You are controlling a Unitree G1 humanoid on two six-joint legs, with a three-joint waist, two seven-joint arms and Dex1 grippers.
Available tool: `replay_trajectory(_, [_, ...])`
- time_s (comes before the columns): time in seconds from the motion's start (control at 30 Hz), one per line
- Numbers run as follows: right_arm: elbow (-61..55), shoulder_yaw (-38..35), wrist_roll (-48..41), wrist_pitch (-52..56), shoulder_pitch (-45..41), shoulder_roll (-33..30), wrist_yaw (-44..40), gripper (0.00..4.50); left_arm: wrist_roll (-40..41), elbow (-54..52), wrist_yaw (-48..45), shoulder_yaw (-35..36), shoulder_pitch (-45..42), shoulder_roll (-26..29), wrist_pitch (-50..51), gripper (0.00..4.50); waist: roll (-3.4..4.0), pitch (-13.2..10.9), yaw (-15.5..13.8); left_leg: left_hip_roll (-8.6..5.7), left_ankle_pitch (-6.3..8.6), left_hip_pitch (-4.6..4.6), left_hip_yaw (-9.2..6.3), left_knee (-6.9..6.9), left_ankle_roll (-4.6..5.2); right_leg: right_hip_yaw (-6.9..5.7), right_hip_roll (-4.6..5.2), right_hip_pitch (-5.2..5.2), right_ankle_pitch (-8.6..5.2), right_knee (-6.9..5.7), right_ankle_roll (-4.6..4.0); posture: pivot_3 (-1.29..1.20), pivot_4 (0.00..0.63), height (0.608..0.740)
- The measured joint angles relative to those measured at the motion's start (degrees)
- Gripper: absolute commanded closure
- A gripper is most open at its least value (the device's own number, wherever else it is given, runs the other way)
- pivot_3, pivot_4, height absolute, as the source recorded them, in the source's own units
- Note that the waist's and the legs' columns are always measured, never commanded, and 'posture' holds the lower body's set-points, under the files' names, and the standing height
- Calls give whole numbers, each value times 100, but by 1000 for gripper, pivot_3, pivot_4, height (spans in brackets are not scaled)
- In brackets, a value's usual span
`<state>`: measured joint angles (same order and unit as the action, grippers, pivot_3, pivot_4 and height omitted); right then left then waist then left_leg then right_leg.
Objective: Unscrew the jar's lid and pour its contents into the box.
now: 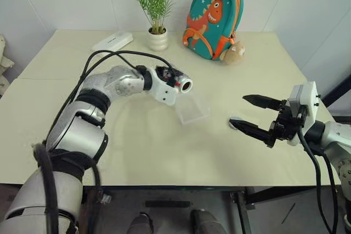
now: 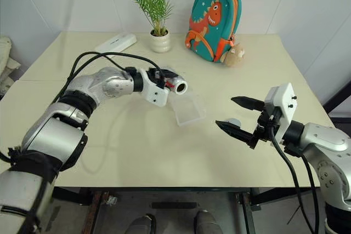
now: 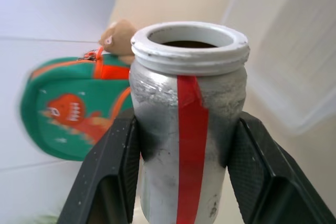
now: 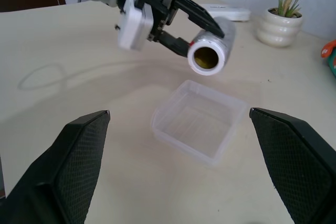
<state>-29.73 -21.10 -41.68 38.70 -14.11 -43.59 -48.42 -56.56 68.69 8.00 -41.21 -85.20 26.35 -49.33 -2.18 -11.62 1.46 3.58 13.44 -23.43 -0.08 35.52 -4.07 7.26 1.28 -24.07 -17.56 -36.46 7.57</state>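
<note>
My left gripper (image 1: 174, 80) is shut on the jar (image 1: 182, 84), a silver-grey cylinder with a red stripe (image 3: 191, 129). The jar lies level, its open mouth (image 4: 205, 59) facing my right gripper. It hangs just above the far left edge of the clear plastic box (image 1: 192, 108), which sits mid-table. The contents are hidden inside the jar's dark mouth. My right gripper (image 1: 238, 110) stands open and empty, to the right of the box. The grey lid (image 2: 233, 121) lies on the table beside its lower finger.
At the back of the table stand a white plant pot (image 1: 157, 39), a teal dinosaur backpack (image 1: 213, 20) with a plush toy (image 1: 233, 53), and a flat white case (image 1: 112, 41). The table's front edge (image 1: 164, 183) runs close below both arms.
</note>
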Motion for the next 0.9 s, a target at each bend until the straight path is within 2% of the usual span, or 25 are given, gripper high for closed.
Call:
replay_trajectory(0.17, [-129,-10,-52,9,118,-8,212,18,-2095,35,3083,-1878,-538,-313,862,2545,-7,-4,15,-1,19,-3,36,-4,5,26,2,-4,4,29,8,0,150,740])
replay_trajectory(0.3, [-119,24,-49,8,90,-11,311,18,-2813,160,4267,-2543,-561,-552,1581,2545,-9,-5,-12,-1,18,-34,47,-7,3,34,1,-47,4,22,9,0,150,740])
replay_trajectory(0.43, [-37,130,-43,7,-99,-12,351,18,-3184,246,4715,-2936,-587,-666,2154,2545,-9,-5,-30,-1,17,-44,55,-1,2,38,2,-59,5,18,10,0,150,740])
replay_trajectory(0.9, [293,503,-18,6,-517,-25,362,18,-3330,343,5015,-3147,-614,-718,3204,2545,-9,-5,-223,-2,18,-46,59,32,3,42,1,-59,6,-9,13,0,150,740])
